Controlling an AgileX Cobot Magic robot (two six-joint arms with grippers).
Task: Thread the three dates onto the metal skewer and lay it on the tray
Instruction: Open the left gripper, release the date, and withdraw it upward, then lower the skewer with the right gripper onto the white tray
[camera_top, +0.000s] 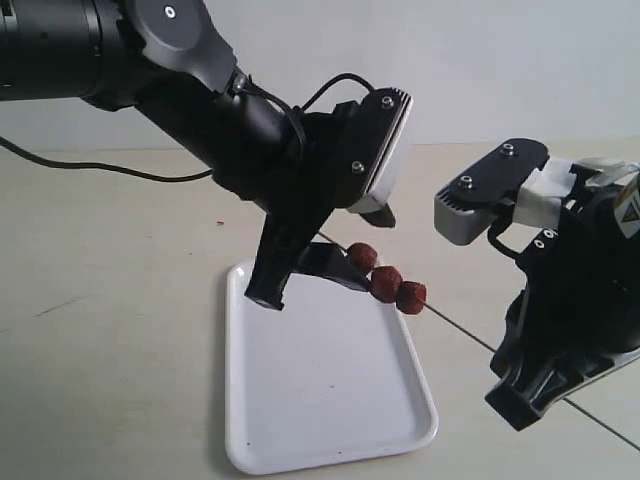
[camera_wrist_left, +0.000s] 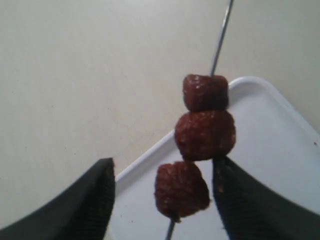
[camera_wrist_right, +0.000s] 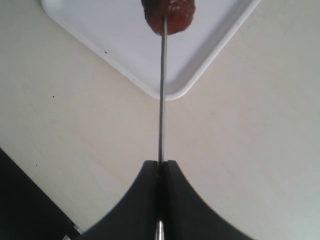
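1. Exterior view: we recorded a flat white plastic tray (camera_top: 320, 400) with rounded corners and a low raised rim, lying on a pale, matte table (camera_top: 100, 350).
2. We found all three dates (camera_top: 386, 278) threaded on the metal skewer (camera_top: 460, 326), packed in a row with each one touching the next. Each was a dark reddish-brown lump with wrinkled, grainy skin and a blunt, roughly blocky shape.
3. The metal skewer was a very thin, straight grey rod with a slight sheen. It ran on a slant across this view, from the left arm's side toward the right arm's side, and it was held up rather than laid on the tray.
4. Left wrist view: we noted the left gripper (camera_wrist_left: 163, 161) with its two matte black fingers spread wide. The row of dates passed between them. The nearest date sat just beside one finger, and we could not tell whether they touched. A clear gap separated it from the other finger.
5. Right wrist view: we noted the right gripper (camera_wrist_right: 160, 167) with its smooth, curved black fingers pressed together, pinching the bare shank of the metal skewer.
6. From that same view, the rod crossed the tray's rounded corner, and the end date showed against the tray's white floor.
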